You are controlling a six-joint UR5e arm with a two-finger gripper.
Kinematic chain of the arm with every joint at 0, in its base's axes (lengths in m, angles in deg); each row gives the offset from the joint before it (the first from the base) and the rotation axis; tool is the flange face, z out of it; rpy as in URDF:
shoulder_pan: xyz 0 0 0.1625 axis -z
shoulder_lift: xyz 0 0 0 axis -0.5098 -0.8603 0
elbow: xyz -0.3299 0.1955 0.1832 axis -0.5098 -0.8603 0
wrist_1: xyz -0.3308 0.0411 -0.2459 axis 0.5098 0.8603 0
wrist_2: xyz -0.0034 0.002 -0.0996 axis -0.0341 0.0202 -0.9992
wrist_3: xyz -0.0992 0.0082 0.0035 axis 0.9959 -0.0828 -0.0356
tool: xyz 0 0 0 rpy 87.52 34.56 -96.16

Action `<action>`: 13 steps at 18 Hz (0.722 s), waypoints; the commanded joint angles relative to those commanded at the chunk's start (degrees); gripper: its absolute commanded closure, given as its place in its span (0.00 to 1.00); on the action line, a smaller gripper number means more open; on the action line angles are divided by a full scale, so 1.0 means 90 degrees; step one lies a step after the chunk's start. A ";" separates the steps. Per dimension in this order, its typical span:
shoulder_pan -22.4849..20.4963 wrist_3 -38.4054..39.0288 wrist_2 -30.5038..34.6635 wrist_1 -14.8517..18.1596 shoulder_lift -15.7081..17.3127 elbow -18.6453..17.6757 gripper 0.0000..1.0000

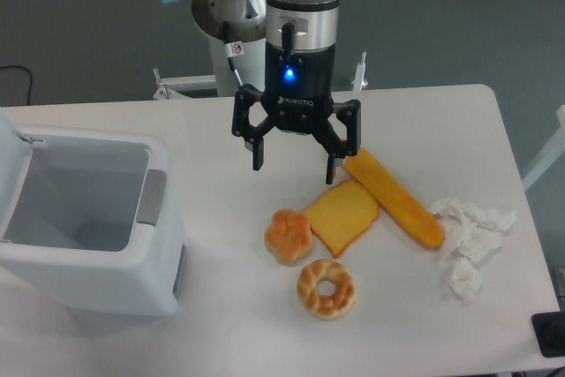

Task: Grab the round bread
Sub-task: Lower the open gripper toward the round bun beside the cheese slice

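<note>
The round bread (288, 235) is a small golden-orange bun with a lobed top. It lies on the white table (221, 324) near the middle, just left of a square toast slice (342, 215). My gripper (295, 163) hangs above the table, up and slightly behind the bun. Its two black fingers are spread wide and hold nothing. The left fingertip (259, 162) is above and behind the bun, the right fingertip (331, 169) is over the far edge of the toast.
A ring-shaped doughnut bread (326, 289) lies in front of the bun. A long baguette-like loaf (394, 198) lies right of the toast. Crumpled white paper (470, 234) sits at the right. A white open bin (84, 218) stands at the left.
</note>
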 joint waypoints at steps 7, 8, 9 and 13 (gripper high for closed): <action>0.0010 -0.0508 0.0078 -0.0010 0.0000 -0.0088 0.00; 0.0010 -0.0508 0.0078 -0.0010 -0.0010 -0.0127 0.00; 0.0010 -0.0508 0.0078 -0.0019 -0.0010 -0.0166 0.00; 0.0010 -0.0498 0.0078 -0.0039 0.0019 -0.0555 0.00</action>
